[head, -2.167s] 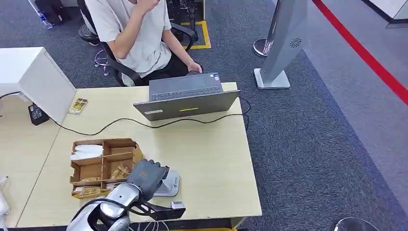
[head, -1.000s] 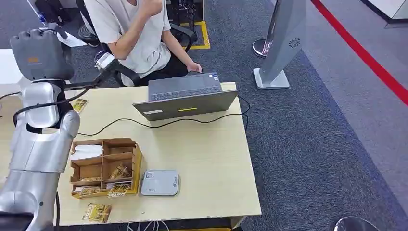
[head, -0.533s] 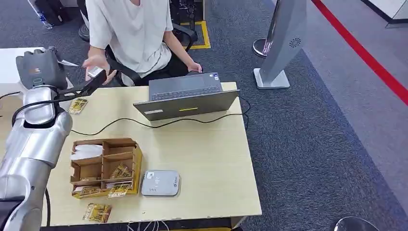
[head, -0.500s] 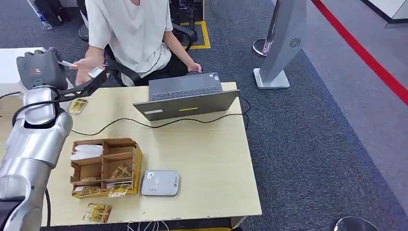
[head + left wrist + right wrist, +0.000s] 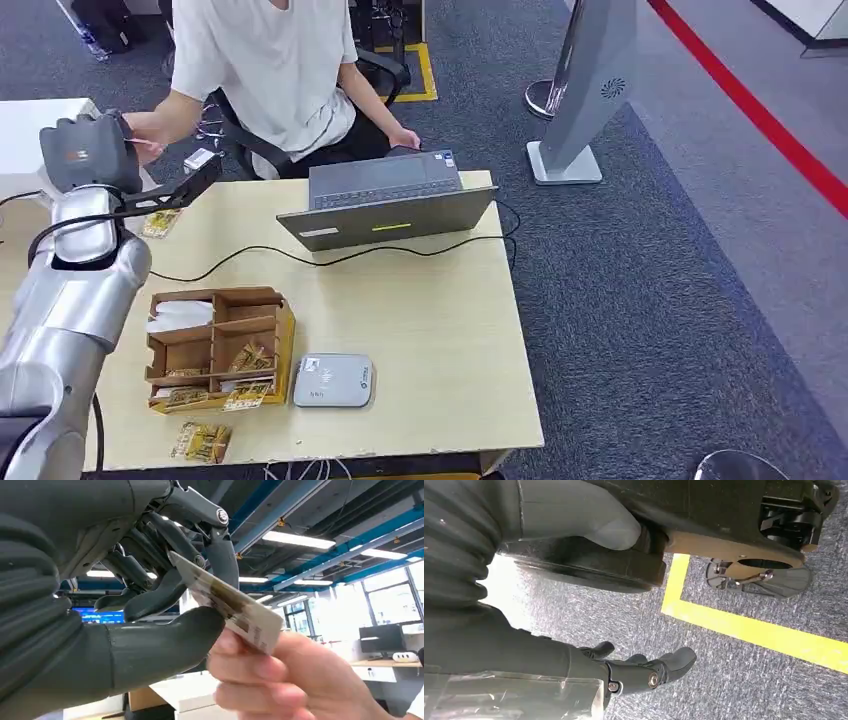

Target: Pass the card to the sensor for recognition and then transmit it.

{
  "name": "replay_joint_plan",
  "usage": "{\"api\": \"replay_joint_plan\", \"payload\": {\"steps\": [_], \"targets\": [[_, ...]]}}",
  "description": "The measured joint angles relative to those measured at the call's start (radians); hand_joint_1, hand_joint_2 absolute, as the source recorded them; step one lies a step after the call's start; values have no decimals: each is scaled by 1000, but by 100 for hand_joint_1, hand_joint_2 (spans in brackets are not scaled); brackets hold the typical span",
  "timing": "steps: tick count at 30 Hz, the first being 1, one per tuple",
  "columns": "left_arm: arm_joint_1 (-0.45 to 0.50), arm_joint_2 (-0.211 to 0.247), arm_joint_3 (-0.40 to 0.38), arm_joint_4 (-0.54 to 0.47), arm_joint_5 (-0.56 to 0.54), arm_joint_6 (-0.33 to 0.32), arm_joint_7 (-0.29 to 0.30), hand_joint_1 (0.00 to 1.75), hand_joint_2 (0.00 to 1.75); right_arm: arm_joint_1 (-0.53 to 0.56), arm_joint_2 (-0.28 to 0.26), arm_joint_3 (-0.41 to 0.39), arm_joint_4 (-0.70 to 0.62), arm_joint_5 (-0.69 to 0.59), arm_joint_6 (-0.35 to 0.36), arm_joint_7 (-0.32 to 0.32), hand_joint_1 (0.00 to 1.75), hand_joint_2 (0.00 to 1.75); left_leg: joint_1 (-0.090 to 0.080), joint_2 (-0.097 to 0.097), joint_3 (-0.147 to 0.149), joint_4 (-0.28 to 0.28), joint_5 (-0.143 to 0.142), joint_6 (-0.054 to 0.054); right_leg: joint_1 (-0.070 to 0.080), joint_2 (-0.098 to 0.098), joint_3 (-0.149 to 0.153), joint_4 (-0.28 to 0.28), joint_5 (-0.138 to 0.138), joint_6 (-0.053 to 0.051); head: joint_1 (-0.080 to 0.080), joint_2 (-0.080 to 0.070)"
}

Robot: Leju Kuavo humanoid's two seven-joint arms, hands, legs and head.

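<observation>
My left hand (image 5: 85, 150) is raised past the far left corner of the table (image 5: 440, 330), toward the seated person (image 5: 275, 70). In the left wrist view its thumb (image 5: 165, 642) and dark fingers (image 5: 165, 535) pinch a card (image 5: 225, 602). The person's hand (image 5: 280, 680) grips the card's other end; in the head view that hand (image 5: 140, 128) meets mine. The grey card sensor (image 5: 333, 380) lies near the table's front edge. My right hand (image 5: 644, 672) hangs beside my body over the carpet, holding nothing, fingers loosely apart.
A wooden organiser (image 5: 215, 345) with card packets stands left of the sensor. A loose packet (image 5: 203, 440) lies at the front edge, another (image 5: 160, 222) at the far left. A grey laptop (image 5: 390, 200) and black cable (image 5: 250, 255) cross the back. A silver stand (image 5: 585, 90) rises beyond.
My left hand went from over the sensor up to the far left and has sunk slightly. The person's hand has reached out and taken hold of the card's free end.
</observation>
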Motion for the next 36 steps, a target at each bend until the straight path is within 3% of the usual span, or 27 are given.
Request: {"api": "replay_joint_plan", "payload": {"steps": [3,4,13,17,25,30,33,36], "targets": [[4,0,0,7,0,6,-3,175,175,0,0,1,0,4,0,-6,0,175,0,0,-1,0,0,0,0,0,-1,0,0,0,0,0],[7,0,0,7,0,8,-5,0,175,0,0,1,0,6,-1,-6,0,175,0,0,-1,0,0,0,0,0,-1,0,0,0,0,0],[20,-7,33,4,1,38,-74,0,175,0,0,2,0,13,-3,-3,0,175,0,0,-1,0,0,0,0,0,-2,0,0,0,0,0],[68,-20,48,-70,2,32,-117,0,175,0,0,2,0,12,-3,6,0,175,0,0,-1,0,0,0,0,0,-2,0,0,0,0,0],[189,-44,48,-313,8,-37,-149,0,175,0,0,2,0,6,-8,8,0,175,0,0,-1,0,0,0,0,0,-2,0,0,0,0,0],[313,-64,34,-516,22,-133,-158,0,175,0,0,-1,0,-19,-18,10,0,175,0,-1,-2,0,-1,0,0,-1,-2,-1,-1,1,0,0],[417,-64,-24,-694,50,-224,-164,0,175,3,0,-21,0,-60,-21,5,0,175,0,0,-2,0,-2,1,0,-1,-2,-1,-1,1,-1,0],[534,-36,-122,-881,63,-246,-128,0,175,4,1,-44,-1,-81,-22,2,0,175,-1,0,-2,0,-3,2,0,-2,-1,-1,-2,2,0,0]]}}
